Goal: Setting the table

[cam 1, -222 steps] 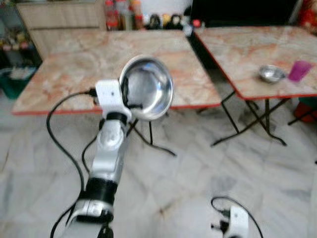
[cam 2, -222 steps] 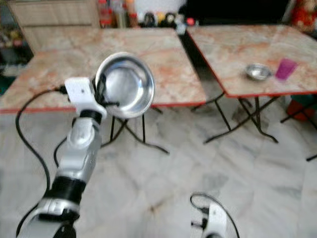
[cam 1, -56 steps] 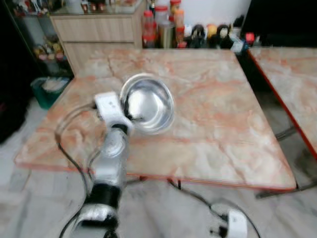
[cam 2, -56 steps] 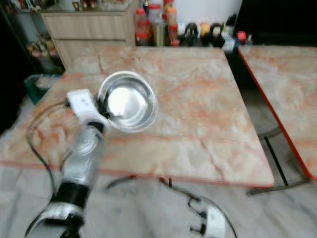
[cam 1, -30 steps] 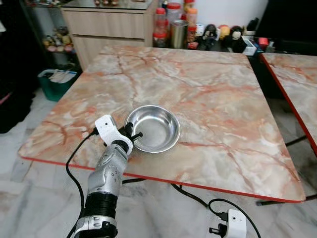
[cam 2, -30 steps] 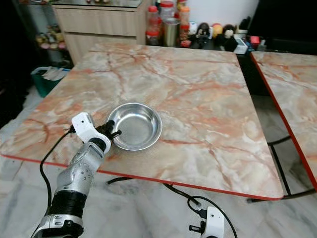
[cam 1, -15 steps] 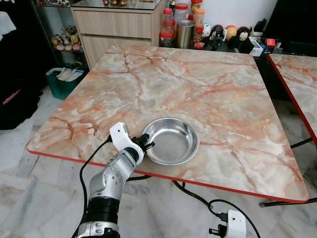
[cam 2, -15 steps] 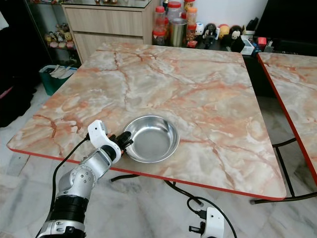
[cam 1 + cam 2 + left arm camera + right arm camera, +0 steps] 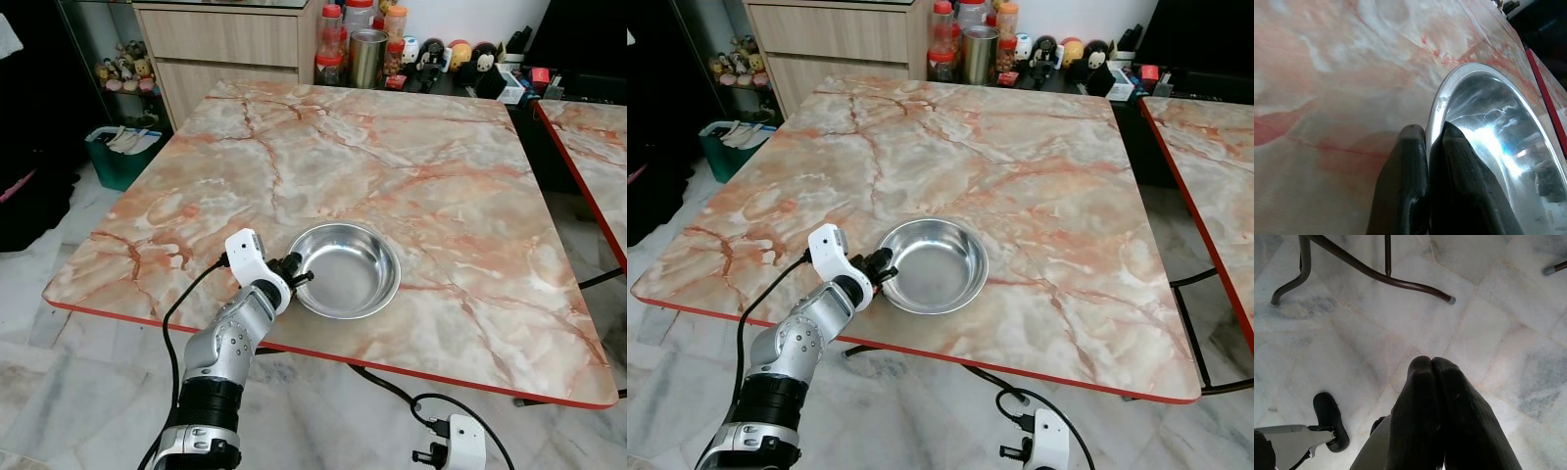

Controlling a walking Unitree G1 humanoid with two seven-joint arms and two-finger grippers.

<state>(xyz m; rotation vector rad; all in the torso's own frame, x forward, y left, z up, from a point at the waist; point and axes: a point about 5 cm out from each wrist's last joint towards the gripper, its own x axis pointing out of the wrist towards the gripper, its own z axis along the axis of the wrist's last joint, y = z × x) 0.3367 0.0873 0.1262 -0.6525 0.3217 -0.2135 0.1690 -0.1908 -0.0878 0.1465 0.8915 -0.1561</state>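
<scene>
A shiny steel bowl (image 9: 345,270) rests upright on the marble table (image 9: 411,166), near its front edge. My left gripper (image 9: 294,272) is shut on the bowl's near-left rim; in the left wrist view one black finger (image 9: 1408,161) lies outside the rim (image 9: 1436,110) and the other inside. My right arm hangs low beside me, its gripper (image 9: 1430,369) shut with nothing in it, pointing at the floor.
Jars, a tin and small figurines (image 9: 364,54) line the table's far edge beside a wooden cabinet (image 9: 220,39). A second marble table (image 9: 598,147) stands to the right across a narrow gap. Table legs (image 9: 1376,274) cross the marble floor.
The bowl came down from held high and tilted to flat on the table. In the last half second the view shifted slightly; the bowl stays gripped.
</scene>
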